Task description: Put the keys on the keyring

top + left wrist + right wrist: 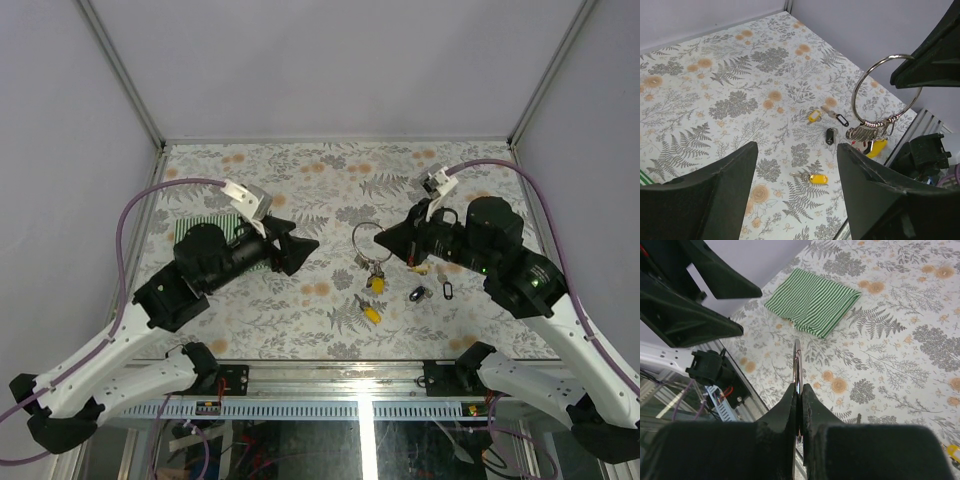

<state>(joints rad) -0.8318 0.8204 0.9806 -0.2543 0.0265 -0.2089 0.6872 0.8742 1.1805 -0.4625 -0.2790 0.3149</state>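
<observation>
My right pincer (383, 240) is clamped shut on the keyring (354, 238). It pinches the wire on the ring's right side and holds the ring upright over the middle of the table (250, 170). In the right wrist view the ring is edge-on, a thin bright line rising from between the closed fingers (780, 420).

A bunch of keys (867, 132) hangs from the lowest part of the ring, one of them with a yellow tag. I cannot tell whether the bunch touches the surface.

My left pincer (305, 245) stands open with nothing between its fingers. It is to the left of the ring, tips pointing at it but apart from it. In the left wrist view the ring sits ahead and off to the right of the gap, not inside it.

Four more keys lie loose on the table:
- A yellow-tagged key (368, 312) lies on the near side of the ring.
- A black-tagged key (416, 294) lies to the right of that one.
- A second yellow-tagged key (814, 116) lies just beside a key with a small black oval loop (447, 290), close under the right arm.

A green striped cloth (812, 300) lies on the left, partly under the left arm.
</observation>
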